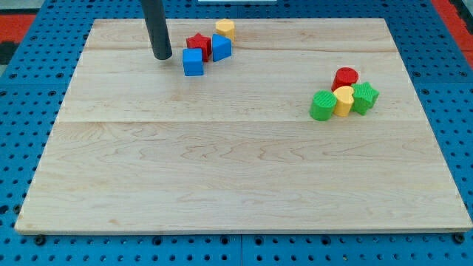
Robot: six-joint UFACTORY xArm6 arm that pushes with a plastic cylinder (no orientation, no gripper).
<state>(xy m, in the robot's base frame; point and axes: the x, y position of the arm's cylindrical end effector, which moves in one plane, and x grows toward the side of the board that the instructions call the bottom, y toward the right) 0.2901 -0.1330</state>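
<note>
My tip [162, 56] rests on the wooden board [236, 170] near the view's top left, a short gap to the left of a blue cube [193, 62]. Just beyond the cube sits a red star block [197, 44], with a second blue block [221, 47] on its right and a yellow block [225, 29] above that. Far off at the view's right is another cluster: a red cylinder [345, 77], a green block [321, 105], a yellow heart-shaped block [344, 100] and a green star-like block [364, 97], all touching.
The board lies on a blue pegboard table [22, 111] that shows around all its edges. Red flooring [15, 18] appears at the view's top corners.
</note>
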